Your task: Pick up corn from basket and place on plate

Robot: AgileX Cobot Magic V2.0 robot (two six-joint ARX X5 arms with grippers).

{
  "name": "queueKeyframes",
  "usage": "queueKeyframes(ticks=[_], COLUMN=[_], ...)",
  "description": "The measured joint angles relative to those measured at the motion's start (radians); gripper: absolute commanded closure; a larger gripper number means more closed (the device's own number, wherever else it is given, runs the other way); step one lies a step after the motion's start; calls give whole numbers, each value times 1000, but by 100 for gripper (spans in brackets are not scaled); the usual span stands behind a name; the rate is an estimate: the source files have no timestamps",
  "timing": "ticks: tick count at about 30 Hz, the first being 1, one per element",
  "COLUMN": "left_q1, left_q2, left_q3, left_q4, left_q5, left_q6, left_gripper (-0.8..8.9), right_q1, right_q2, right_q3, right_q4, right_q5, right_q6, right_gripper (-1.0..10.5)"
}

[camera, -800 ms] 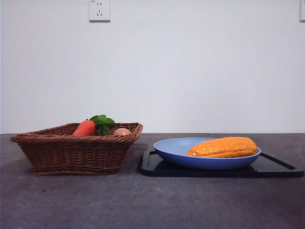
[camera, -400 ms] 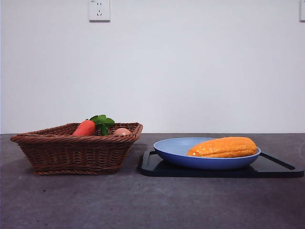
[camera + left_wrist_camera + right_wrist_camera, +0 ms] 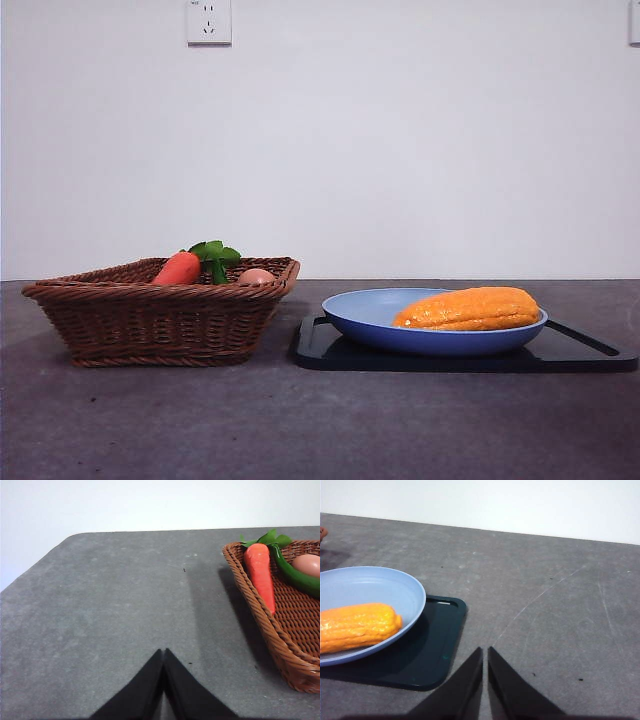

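My left gripper [image 3: 163, 652] has its jaws pressed together on nothing, hanging over bare grey table [image 3: 115, 605] just beside the basket [image 3: 260, 630]. My right gripper [image 3: 485, 651] is likewise closed and empty, over the table beside the black tray [image 3: 427, 660].

The corn [image 3: 468, 309] lies on its side in the plate [image 3: 370, 318], so the job looks done to me. Neither gripper touches it.

If I had to take it again, I would close across its thick middle, jaws square to its length. The kernel bumps should give some bite, but the surface has a glossy sheen, so it may be slick. It looks stiff and probably light; the tapered ends would squeeze out of a grip.

The plate is smooth matte blue, round and shallow with a raised rim, sitting on the flat tray. The basket is brown woven wicker with flaring sides and a braided rim. It holds a smooth carrot [image 3: 260, 572] with green leaves, an egg [image 3: 307, 564] and a long green vegetable [image 3: 295, 575].
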Motion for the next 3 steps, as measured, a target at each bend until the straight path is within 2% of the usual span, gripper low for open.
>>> queueKeyframes(ticks=[3], left_q1=[0], left_q2=[0], left_q3=[0], left_q4=[0], left_q5=[0], left_q6=[0], left_gripper=[810], right_q1=[0], right_q2=[0], right_q3=[0], right_q4=[0], right_q5=[0], right_q6=[0], right_gripper=[945])
